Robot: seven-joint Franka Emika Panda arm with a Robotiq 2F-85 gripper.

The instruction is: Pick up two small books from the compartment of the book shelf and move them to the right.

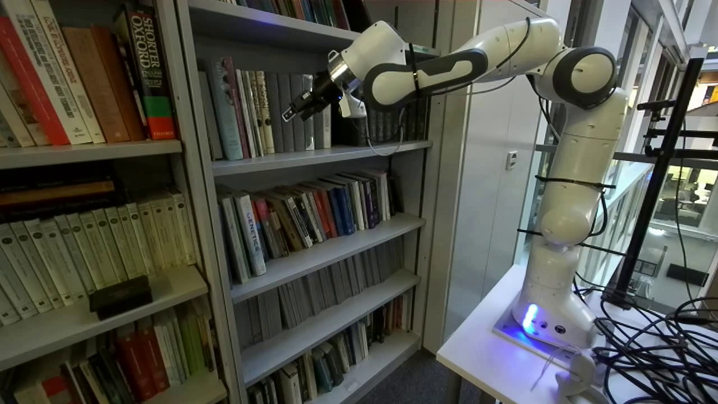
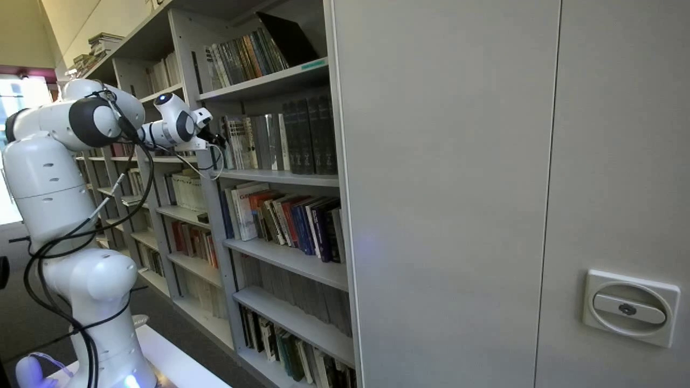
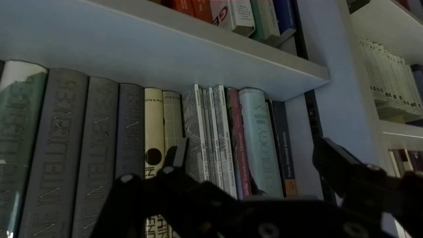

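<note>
The book shelf point(image 1: 201, 168) is a tall grey metal unit. Its compartment point(image 1: 320, 157) holds a row of upright white, pale grey and dark spines and also shows in an exterior view point(image 2: 280, 177). The wrist view stands upside down. There, thin white-spined books point(image 3: 216, 132) stand beside a red book point(image 3: 240, 142), a pale blue book point(image 3: 261, 142) and a dark blue book point(image 3: 285, 142). Which two are the small books I cannot tell. My gripper point(image 3: 251, 148) is open and empty, fingers spread in front of these spines. It also shows in both exterior views point(image 1: 297, 112) point(image 2: 218, 141).
Thick grey volumes point(image 3: 62, 148) and cream spines point(image 3: 154, 119) stand along the row. The bay below holds colourful leaning books point(image 1: 314, 207). A cable loop point(image 1: 387, 152) hangs under the wrist. A grey upright point(image 3: 350, 82) borders the bay.
</note>
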